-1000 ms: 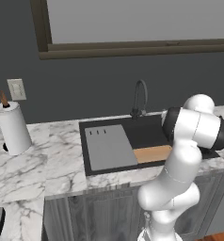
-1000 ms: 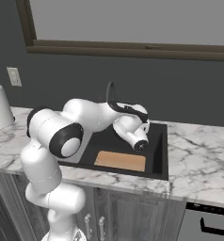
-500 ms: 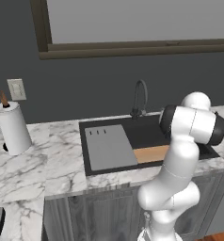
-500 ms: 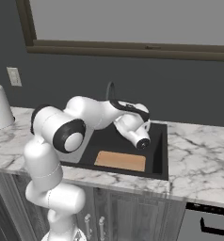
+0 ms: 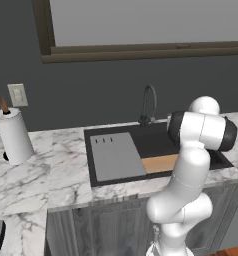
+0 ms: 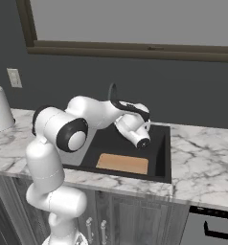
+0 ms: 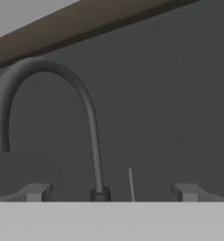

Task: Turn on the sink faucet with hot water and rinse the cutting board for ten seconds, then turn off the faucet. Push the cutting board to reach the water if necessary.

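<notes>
Faucet [image 7: 88,110] not yet running: no water shows at the spout, so turning on, rinsing and turning off all remain.
Cutting board [image 6: 122,163] lies flat in the sink [image 6: 162,152] at about 6 o'clock of the tap base; the arm reaches forward over the basin, gripper [image 7: 112,193] facing the spout, fingers spread wide and empty.

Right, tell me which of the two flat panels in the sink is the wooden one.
The small light tan wooden cutting board, lying at the front of the black sink basin. The other, the larger grey flat panel, has three small slots.
</notes>
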